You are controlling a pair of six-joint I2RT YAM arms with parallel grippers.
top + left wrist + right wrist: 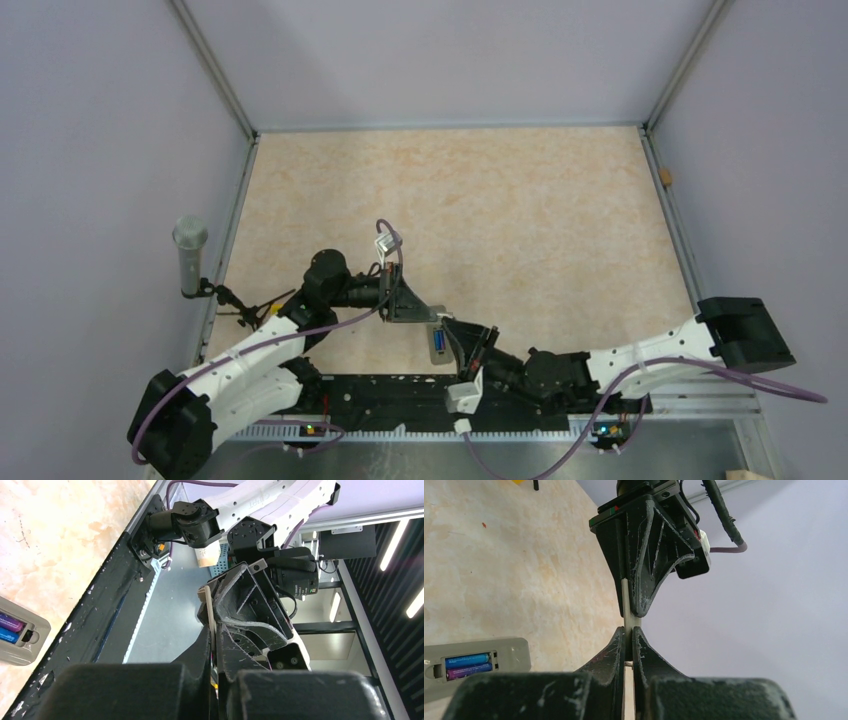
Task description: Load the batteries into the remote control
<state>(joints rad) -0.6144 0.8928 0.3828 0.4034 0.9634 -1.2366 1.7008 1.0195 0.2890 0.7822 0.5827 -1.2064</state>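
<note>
The remote control (474,667) lies flat on the table (500,200) with its grey back turned up, near the front edge and just beside the tips of the two arms. Its battery compartment is open, and the batteries (468,663) sit inside it side by side, one blue and one more purple. In the top view the remote control shows as a small grey shape with a blue spot, close to the black rail where the arms are mounted. Above the table the two arms meet tip to tip. The right gripper (629,640) is closed narrow on a thin cover piece (628,612), a flat pale plate seen from its edge, and it pinches the lower end of the plate between both fingers. The left gripper (214,640) comes from the opposite side and is also closed narrow on the same thin cover piece, so the plate is held at both ends and touches neither the table nor the remote control. In both wrist views the other gripper stands directly in front, in line with the plate. A grey cylinder on a small stand (190,255) is at the left edge of the table, well apart from the remote control.
</note>
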